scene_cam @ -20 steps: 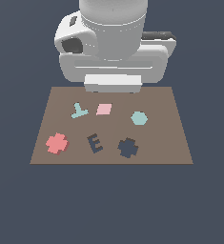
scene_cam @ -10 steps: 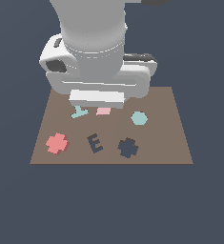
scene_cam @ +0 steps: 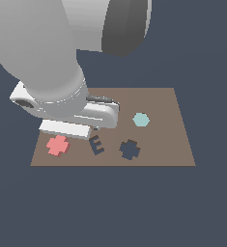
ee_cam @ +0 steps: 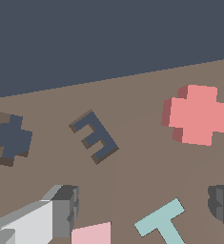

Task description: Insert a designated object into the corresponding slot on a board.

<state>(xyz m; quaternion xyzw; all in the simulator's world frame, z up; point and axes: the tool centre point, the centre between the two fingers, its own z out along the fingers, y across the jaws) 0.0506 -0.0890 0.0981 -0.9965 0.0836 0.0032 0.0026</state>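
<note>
1. Nearest in ext. view: brown board (scene_cam: 180, 144), front edge twd camera, lay flat on dark ground.
2. Front row on board: coral-red cross piece (scene_cam: 57, 145) at ext. view's left, lay flat, not held; dark E-shaped cutout (scene_cam: 96, 144) just beside it; navy cross slot (scene_cam: 130, 150) further twd ext. view's right, w/ nothing in it.
3. Piece & slot well apart, E cutout between them.
4. Hung just above & behind red piece: gripper (ee_cam: 139, 214), body of hand covering board's left-rear part in ext. view.
5. Wrist view: two fingers (ee_cam: 63, 209) stood apart, nothing between the pads but bare board; pink diamond (ee_cam: 91, 234) & teal T piece (ee_cam: 161, 221) seen below, in the gap.
6. Same view: red piece (ee_cam: 197, 114) lay clear of both fingers, beyond them, no contact.
7. Further back on board: teal hexagon (scene_cam: 141, 119), behind slot.
8. Farthest/highest: arm's big grey links (scene_cam: 47, 43) filled upper left of ext. view.
</note>
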